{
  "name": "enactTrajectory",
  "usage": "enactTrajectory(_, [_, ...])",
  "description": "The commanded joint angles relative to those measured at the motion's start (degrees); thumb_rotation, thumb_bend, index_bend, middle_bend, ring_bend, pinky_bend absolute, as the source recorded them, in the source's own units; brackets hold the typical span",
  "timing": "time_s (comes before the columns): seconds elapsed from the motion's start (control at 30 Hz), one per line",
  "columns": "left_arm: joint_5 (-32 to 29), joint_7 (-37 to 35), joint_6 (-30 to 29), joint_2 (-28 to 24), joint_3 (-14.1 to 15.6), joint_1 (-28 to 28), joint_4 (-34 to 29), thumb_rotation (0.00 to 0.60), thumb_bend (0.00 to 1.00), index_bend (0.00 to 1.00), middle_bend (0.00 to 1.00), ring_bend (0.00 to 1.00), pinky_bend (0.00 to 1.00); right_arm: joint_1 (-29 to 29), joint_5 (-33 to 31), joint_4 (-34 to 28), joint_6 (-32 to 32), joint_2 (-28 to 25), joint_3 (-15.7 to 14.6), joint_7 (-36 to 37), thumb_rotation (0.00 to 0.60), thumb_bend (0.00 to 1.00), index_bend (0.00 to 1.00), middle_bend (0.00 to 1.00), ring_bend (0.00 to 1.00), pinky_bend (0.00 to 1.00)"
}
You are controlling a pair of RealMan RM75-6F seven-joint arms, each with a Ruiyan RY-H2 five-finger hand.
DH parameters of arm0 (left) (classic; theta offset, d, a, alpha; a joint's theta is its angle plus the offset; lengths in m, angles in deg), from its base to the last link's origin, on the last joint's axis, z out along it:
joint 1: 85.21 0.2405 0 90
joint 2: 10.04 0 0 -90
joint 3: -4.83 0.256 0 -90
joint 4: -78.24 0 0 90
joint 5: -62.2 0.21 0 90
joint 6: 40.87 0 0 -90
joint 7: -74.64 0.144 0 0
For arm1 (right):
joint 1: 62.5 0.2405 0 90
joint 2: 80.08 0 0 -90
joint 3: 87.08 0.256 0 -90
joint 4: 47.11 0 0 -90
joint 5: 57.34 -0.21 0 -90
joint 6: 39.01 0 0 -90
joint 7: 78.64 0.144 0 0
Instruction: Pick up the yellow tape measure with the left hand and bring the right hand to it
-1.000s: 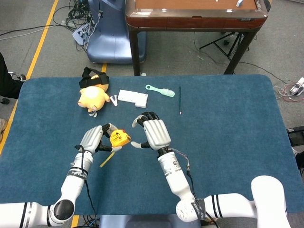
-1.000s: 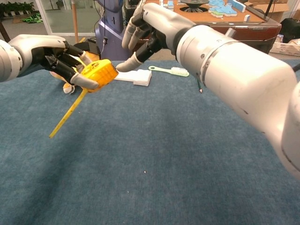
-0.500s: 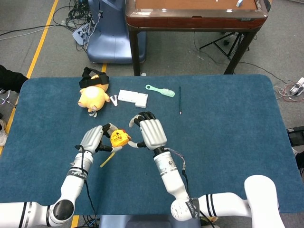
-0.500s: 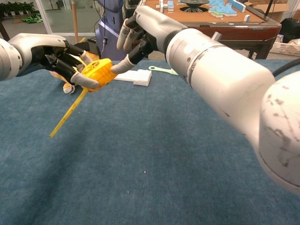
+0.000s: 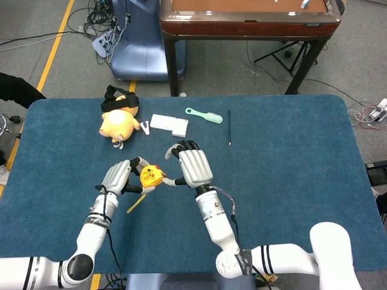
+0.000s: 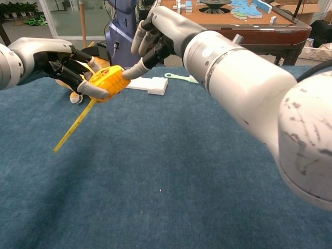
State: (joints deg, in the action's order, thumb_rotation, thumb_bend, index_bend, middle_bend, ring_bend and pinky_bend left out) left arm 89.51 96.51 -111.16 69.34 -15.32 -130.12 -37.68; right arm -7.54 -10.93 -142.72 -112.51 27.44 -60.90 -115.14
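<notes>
My left hand (image 5: pixel 119 176) grips the yellow tape measure (image 5: pixel 152 176) above the blue table, left of centre. In the chest view the left hand (image 6: pixel 70 65) holds the tape measure (image 6: pixel 107 80) with its yellow blade (image 6: pixel 73 127) hanging down to the lower left. My right hand (image 5: pixel 192 167) is right beside it, fingers spread, and one fingertip (image 6: pixel 130 73) touches the case's right side. The right hand (image 6: pixel 163 31) holds nothing.
On the blue table (image 5: pixel 290 169) farther back lie a yellow plush toy (image 5: pixel 118 124), a white flat box (image 5: pixel 169 124), a green brush (image 5: pixel 204 115) and a thin pen (image 5: pixel 229 127). A brown table (image 5: pixel 248 21) stands beyond the far edge.
My right hand has barely moved, with a fingertip still at the tape measure's case. The left hand has kept its hold and barely shifted.
</notes>
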Motion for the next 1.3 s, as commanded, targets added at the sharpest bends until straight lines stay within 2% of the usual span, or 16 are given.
enactTrajectory(0.03, [0.08, -0.19, 0.12, -0.14, 0.17, 0.06, 0.04, 0.6, 0.13, 0.48, 0.51, 0.4, 0.27, 0.12, -0.14, 0.14, 0.1, 0.01, 0.09, 0.09, 0.6, 0.24, 0.43, 0.36, 0.2, 0.14])
enactTrajectory(0.23, [0.34, -0.72, 0.29, -0.46, 0.49, 0.21, 0.19, 0.6, 0.13, 0.48, 0.51, 0.4, 0.27, 0.41, -0.27, 0.31, 0.22, 0.13, 0.25, 0.35, 0.6, 0.4, 0.43, 0.36, 0.21, 0.14])
enactTrajectory(0.77, [0.89, -1.9, 0.93, -1.27, 0.83, 0.31, 0.31, 0.6, 0.13, 0.48, 0.51, 0.4, 0.27, 1.2, -2.19, -0.3, 1.01, -0.54, 0.81, 0.05, 0.6, 0.52, 0.5, 0.38, 0.22, 0.14])
enactTrajectory(1.03, [0.85, -2.21, 1.17, -1.16, 1.1, 0.22, 0.97, 0.6, 0.13, 0.48, 0.51, 0.4, 0.27, 1.53, -3.11, -0.13, 0.88, -0.48, 0.96, 0.1, 0.6, 0.68, 0.56, 0.42, 0.25, 0.14])
enactTrajectory(1.3, [1.75, -2.75, 2.53, -1.87, 2.36, 0.82, 2.6, 0.6, 0.13, 0.48, 0.51, 0.4, 0.27, 0.81, -4.11, -1.79, 1.7, -2.32, 1.25, 1.37, 0.6, 0.73, 0.59, 0.45, 0.27, 0.14])
